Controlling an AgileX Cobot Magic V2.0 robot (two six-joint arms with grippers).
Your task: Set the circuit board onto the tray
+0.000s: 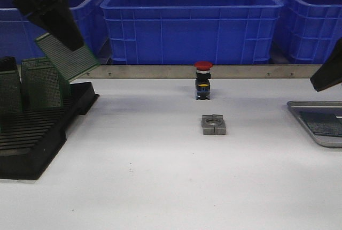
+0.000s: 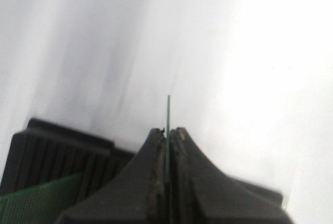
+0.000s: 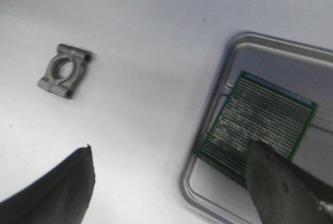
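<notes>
My left gripper (image 1: 72, 40) is shut on a green circuit board (image 1: 67, 56) and holds it tilted in the air above the black slotted rack (image 1: 32, 133). In the left wrist view the board (image 2: 168, 112) shows edge-on between the closed fingers. My right gripper (image 3: 171, 146) is open and empty, hovering over the table beside the silver-grey tray (image 3: 229, 62). The tray (image 1: 307, 123) sits at the right edge of the front view. Another green board (image 3: 257, 125) lies flat in it.
More boards (image 1: 45, 83) stand in the rack. A red-capped push button (image 1: 203, 80) and a grey metal bracket (image 1: 214, 124) sit mid-table; the bracket also shows in the right wrist view (image 3: 66, 71). Blue bins (image 1: 192, 21) stand behind a metal rail (image 1: 160, 71).
</notes>
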